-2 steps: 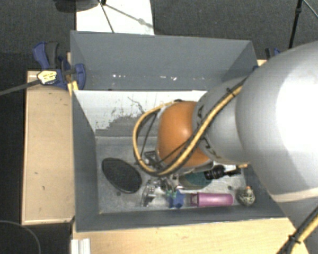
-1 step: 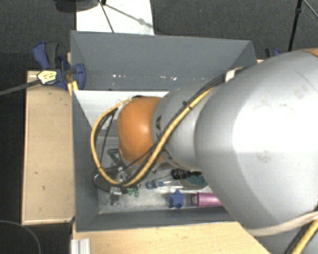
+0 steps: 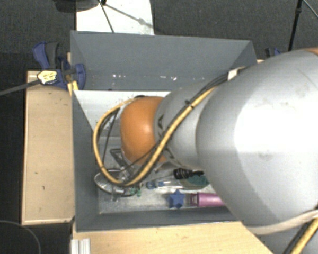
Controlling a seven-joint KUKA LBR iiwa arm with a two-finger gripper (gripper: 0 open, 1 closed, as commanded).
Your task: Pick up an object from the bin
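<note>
My gripper reaches low into the bin's front left part, its grey body showing just under the arm's orange cover. Right below it lies a clear round lid-like thing beside small dark and green bits. To the right of these lie a clear pen-like stick, a black marker and a green thing. Along the front wall sit a blue plastic piece and a pink tube.
The large silver arm and its yellow cable cover the bin's right half and middle. The bin's sloped walls close in on the left and front. Bare grey floor shows at the front left corner.
</note>
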